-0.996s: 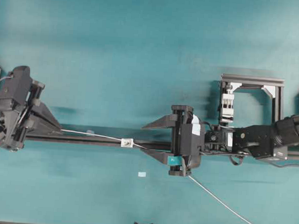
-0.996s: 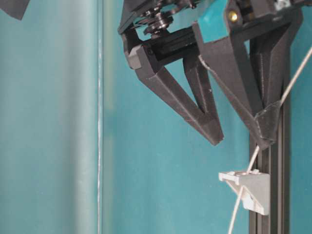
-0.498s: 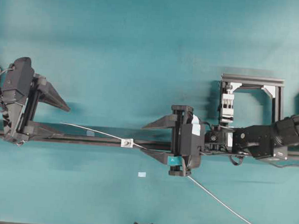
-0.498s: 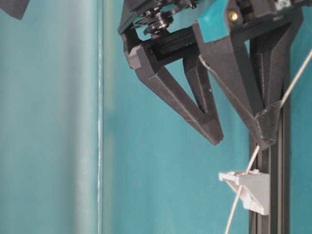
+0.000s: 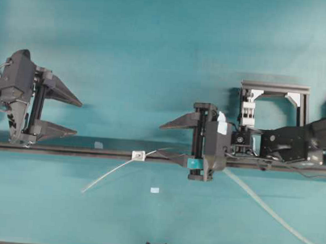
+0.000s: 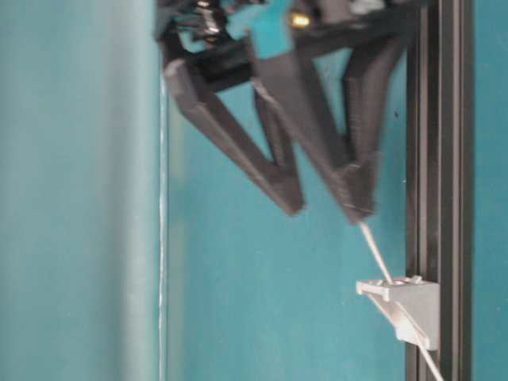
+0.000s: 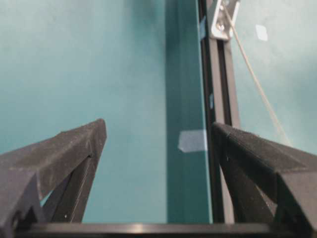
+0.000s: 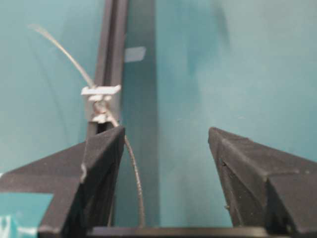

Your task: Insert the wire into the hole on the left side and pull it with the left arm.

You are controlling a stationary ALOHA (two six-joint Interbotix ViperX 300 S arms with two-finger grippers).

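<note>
Wire (image 5: 111, 174) runs through the hole (image 5: 139, 154) in the tiny white block on the black rail (image 5: 95, 151). Free end sticks out in the air above the teal tabletop (image 5: 156, 55), curving down and left of the block, touching neither gripper.

Left gripper (image 5: 78, 117) sits at the far left of the overhead view, above the rail, jaws spread wide, nothing between them. Its wrist view shows both fingers (image 7: 59, 153) well apart with bare tabletop and rail between; the wire passes just beside the right-hand finger there, and I cannot tell whether it touches.

Right gripper (image 5: 167, 139) (the one with teal tape and a white sticker) is to the right of the block, jaws also wide apart. One finger tip hangs over the rail near the block; the wire passes under or along that finger. From the right wrist view the wire comes out of the block, bends beside the left-hand finger and is not pinched.

Beyond the right gripper the wire trails off toward the lower right edge of the tabletop.

White clamp (image 5: 247, 113) in a black frame stands behind the right arm, apart from the wire. Small pale tape square (image 5: 155, 190) lies below the rail.
</note>
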